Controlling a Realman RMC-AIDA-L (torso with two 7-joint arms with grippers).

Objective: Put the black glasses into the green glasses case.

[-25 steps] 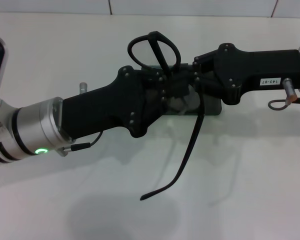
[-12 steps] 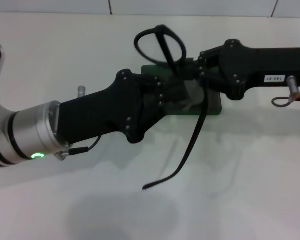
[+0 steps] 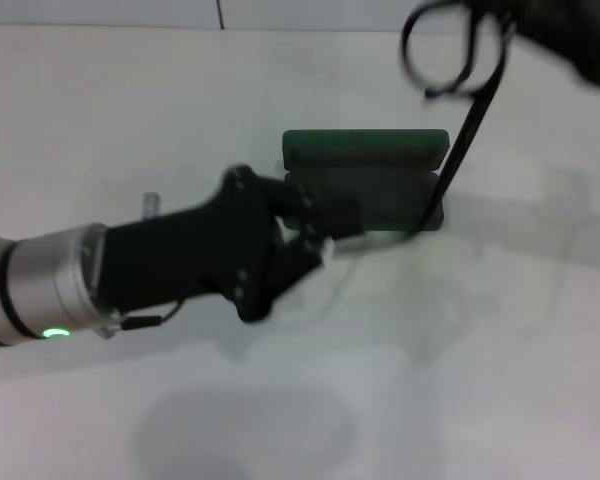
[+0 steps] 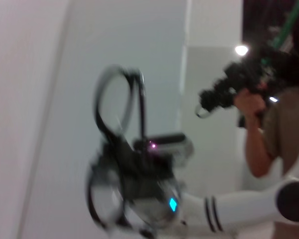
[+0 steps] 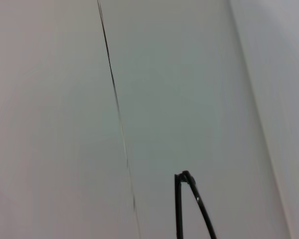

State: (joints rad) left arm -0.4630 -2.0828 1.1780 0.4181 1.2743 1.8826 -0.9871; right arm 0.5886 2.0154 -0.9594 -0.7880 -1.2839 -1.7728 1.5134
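Observation:
The black glasses [image 3: 440, 50] hang in the air at the far right, above and behind the green glasses case [image 3: 380, 195]. One long temple arm dangles down to the case's right end. My right gripper [image 3: 510, 20] is shut on the frame at the top edge of the head view. The case lies open on the table with its lid [image 3: 365, 145] at the back. My left gripper [image 3: 330, 232] is closed at the case's front left corner. The left wrist view shows the glasses [image 4: 114, 102] held by the right gripper [image 4: 139, 169]. A piece of frame [image 5: 180, 209] shows in the right wrist view.
A white table [image 3: 430, 350] spreads around the case, with a white tiled wall [image 3: 100, 12] behind it. In the left wrist view a person [image 4: 279, 129] stands in the background holding a dark controller [image 4: 224, 89].
My right gripper has lifted the glasses up and away to the far right. My left gripper has stayed closed and moved only a little, and the case has come into view.

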